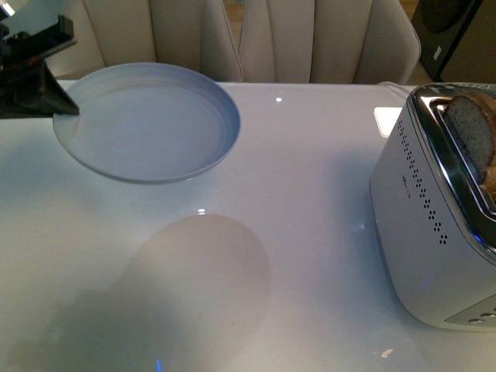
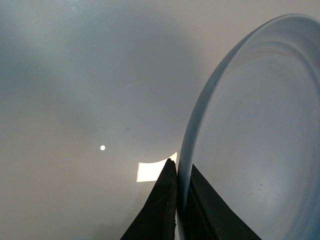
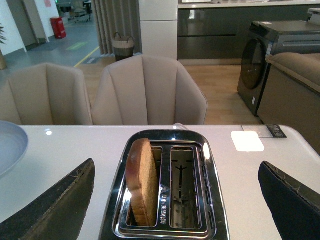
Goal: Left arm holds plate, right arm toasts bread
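The pale blue plate (image 1: pixel 147 120) hangs above the white table at the left, casting a round shadow below it. My left gripper (image 1: pixel 66 105) is shut on its left rim; in the left wrist view the black jaws pinch the plate (image 2: pixel 255 130) edge at the gripper (image 2: pixel 178 170). A slice of brown bread (image 1: pixel 471 133) stands upright in a slot of the white toaster (image 1: pixel 426 232) at the right. In the right wrist view the bread (image 3: pixel 141 181) sits in one slot of the toaster (image 3: pixel 165 185), the other slot empty. My right gripper (image 3: pixel 177 200) is open, above the toaster.
Beige chairs (image 1: pixel 310 39) stand behind the table. The plate (image 3: pixel 7 145) also shows at the edge of the right wrist view. A bright light patch (image 1: pixel 386 120) lies on the table beside the toaster.
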